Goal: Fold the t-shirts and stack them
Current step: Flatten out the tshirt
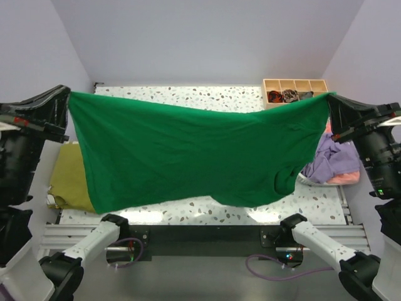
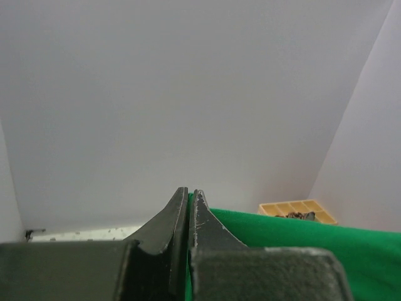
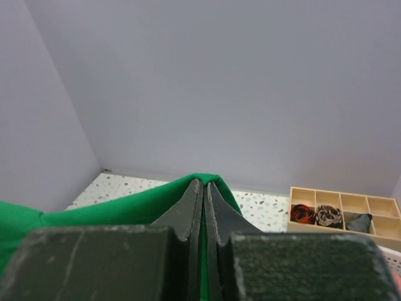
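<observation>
Item 1: your left gripper [image 1: 67, 95], upper left of the top view, had its jaws pinched closed on one corner of the green t-shirt [image 1: 194, 150].
Item 2: your right gripper [image 1: 330, 98], upper right, was likewise clamped on the opposite corner.
You held the shirt stretched in the air across mid-frame, above the table [image 1: 188, 94].
Item 3: an olive-yellow t-shirt [image 1: 66, 179] lay at left.
Item 4: a lavender t-shirt [image 1: 335, 160] and a coral-pink t-shirt [image 1: 346, 179] were bunched at right.
Item 5: a wooden tray [image 1: 294, 82] sat at upper right.
</observation>
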